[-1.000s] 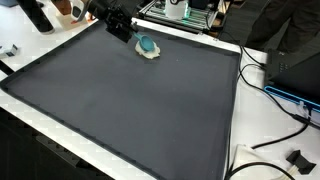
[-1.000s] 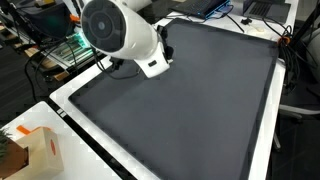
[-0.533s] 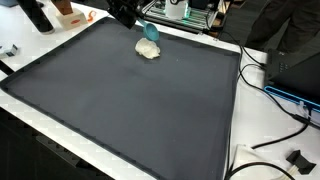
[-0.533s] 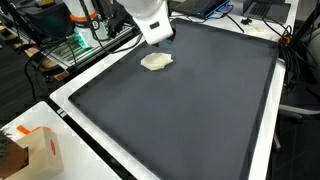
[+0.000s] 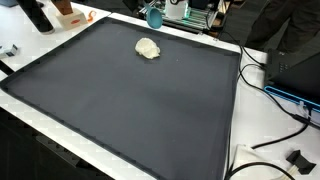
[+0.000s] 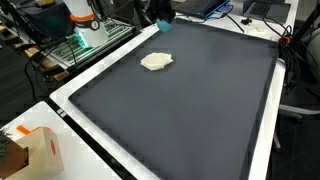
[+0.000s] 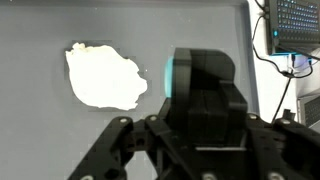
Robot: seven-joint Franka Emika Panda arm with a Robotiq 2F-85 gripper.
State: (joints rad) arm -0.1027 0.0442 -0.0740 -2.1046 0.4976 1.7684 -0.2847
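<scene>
Lift step, seemingly — claw clamps 1 teal piece, top centre, beyond the cream lump — next needs a steady carry.

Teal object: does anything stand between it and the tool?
Nothing visible does. The tool holds the teal object in the air above the mat; the cream lump lies apart on the mat.

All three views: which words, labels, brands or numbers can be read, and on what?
None legible.
Laptop keyboard, wrist view: rows of characters, too small to read.
Cardboard box, an exterior view: any print is too blurred to tell.
Teal-rimmed object in the gripper, white lump: no print visible.
</scene>
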